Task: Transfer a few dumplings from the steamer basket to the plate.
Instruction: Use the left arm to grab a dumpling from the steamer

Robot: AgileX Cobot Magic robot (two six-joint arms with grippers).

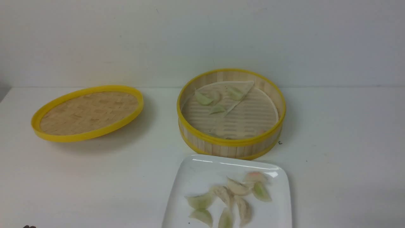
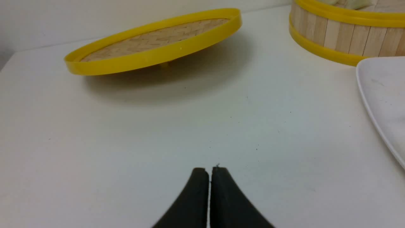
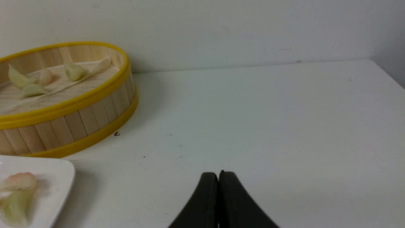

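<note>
Front view: pleated dumplings (image 1: 239,186) lie on the white plate (image 1: 177,190), others in the bamboo steamer basket (image 1: 231,142). Left tool (image 2: 210,172) and right tool (image 3: 218,175) are closed.

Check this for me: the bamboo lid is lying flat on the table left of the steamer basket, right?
Not flat: the front and left wrist views show the bamboo lid tilted, one side raised off the table. It is left of the steamer basket.

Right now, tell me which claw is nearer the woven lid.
Left. The left claw is on the same side as the woven lid, short of it; the right claw is farther off, beyond the plate.
</note>
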